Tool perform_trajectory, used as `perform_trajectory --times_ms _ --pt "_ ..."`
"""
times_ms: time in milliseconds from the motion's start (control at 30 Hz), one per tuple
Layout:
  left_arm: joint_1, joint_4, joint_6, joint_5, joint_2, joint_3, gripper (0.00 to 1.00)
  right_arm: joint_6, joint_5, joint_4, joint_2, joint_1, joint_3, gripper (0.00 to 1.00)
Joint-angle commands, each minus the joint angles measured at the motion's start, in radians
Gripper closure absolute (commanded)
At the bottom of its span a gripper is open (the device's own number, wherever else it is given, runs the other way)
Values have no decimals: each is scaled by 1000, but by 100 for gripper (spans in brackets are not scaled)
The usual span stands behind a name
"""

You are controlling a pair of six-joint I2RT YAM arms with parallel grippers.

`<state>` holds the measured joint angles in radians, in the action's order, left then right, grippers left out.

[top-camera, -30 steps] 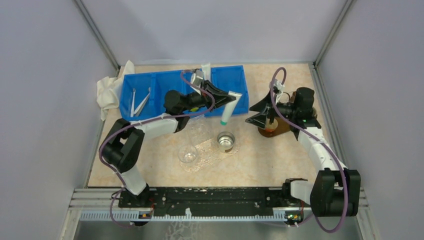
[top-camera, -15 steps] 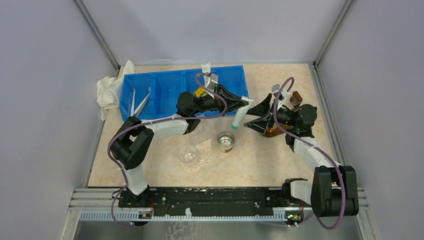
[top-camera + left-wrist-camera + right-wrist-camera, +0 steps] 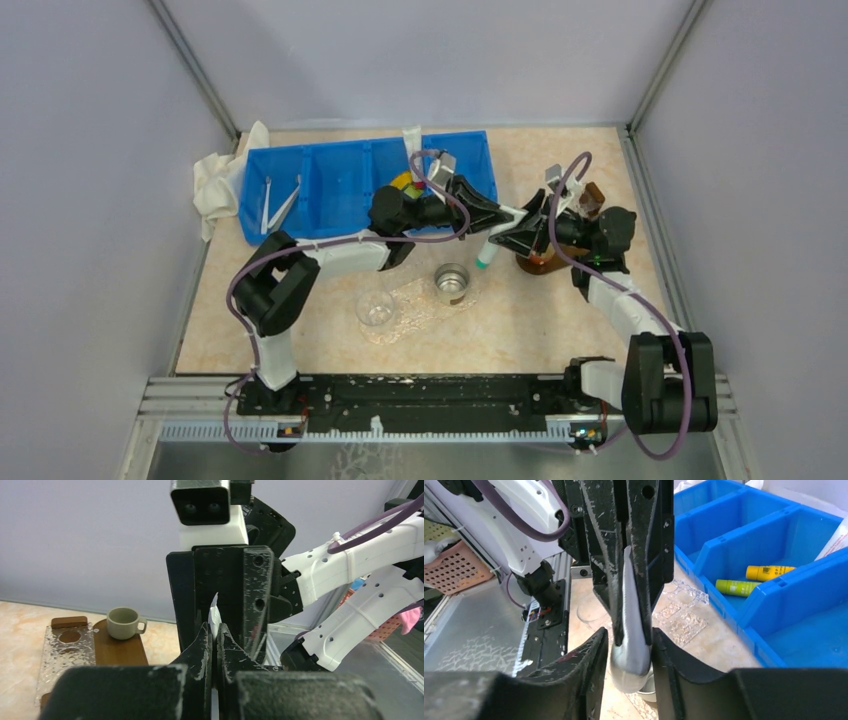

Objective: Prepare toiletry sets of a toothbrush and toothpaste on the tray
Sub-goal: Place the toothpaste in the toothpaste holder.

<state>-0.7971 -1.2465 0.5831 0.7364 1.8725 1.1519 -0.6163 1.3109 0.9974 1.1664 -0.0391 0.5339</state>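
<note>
Nearest, a clear tray [image 3: 415, 305] holds a cup [image 3: 452, 283]. Just beyond, above the table, the left claw [image 3: 214, 635] is clamped tight on the flat end of the white toothpaste [image 3: 631, 660]. The right claw [image 3: 628, 642] stands half-open around the tube's body; whether it presses I cannot tell. Farthest, toothbrushes [image 3: 282, 205] lie in the blue bin [image 3: 340, 185].

A robotics lab test cell. Plain grey panels [image 3: 100, 150] in aluminium framing [image 3: 195, 65] enclose the worktop [image 3: 560, 320].

overhead view; opposed wrist close-ups on toothpaste [image 3: 629, 650]
</note>
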Motion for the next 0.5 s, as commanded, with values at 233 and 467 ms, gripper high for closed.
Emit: perform_trajectory --times_ms 233,467 --pt "-5 -53 -65 -45 -62 -43 49 43 61 -54 -5 -6 83 100" --pt "71 -32 -174 41 -214 -212 22 -16 84 -17 -11 12 103 100"
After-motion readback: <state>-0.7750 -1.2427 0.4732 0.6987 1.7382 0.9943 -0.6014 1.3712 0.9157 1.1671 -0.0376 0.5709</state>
